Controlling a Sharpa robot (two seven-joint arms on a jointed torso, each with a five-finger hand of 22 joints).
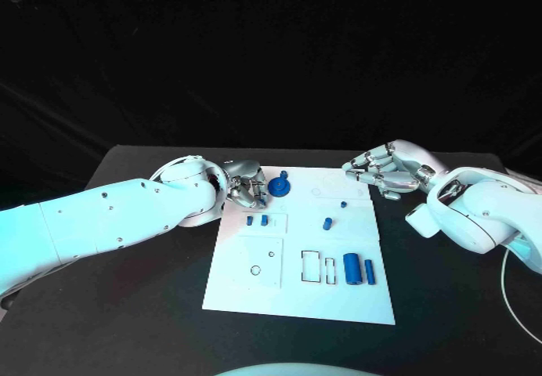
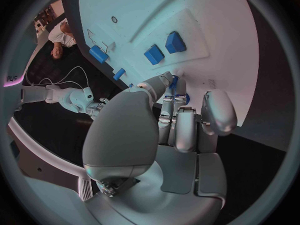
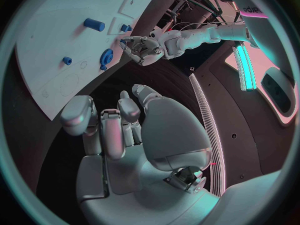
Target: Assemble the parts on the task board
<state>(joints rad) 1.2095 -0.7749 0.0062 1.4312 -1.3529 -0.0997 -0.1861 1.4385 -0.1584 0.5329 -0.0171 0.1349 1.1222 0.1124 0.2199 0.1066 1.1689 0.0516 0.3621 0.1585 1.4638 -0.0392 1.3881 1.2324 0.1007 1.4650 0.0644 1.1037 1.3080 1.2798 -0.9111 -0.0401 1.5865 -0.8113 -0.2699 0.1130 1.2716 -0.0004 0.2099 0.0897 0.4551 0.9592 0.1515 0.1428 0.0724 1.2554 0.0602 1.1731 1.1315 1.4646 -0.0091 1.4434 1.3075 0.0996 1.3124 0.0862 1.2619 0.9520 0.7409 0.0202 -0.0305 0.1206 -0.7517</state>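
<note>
Left hand [image 1: 242, 186] sits curled at the task board [image 1: 303, 290] edge beside a blue gear [image 1: 279, 186]; can't tell if it's gripping anything. Right hand [image 1: 388, 171] hovers off the board, fingers curled in, holding nothing.

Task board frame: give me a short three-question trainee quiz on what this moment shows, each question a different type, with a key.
1. True or false: the right robot hand is holding a blue part.
2. Multiple choice: the blue disc-shaped part lies where on the task board?
A. at the near edge
B. at the far edge, beside the left robot hand
C. off the board, on the black table
3. Fill in: the large blue cylinder lies on the board's near ____ side as the head view shows it.

Key
1. False: it hovers off the board's far right corner, holding nothing.
2. B
3. right
</note>
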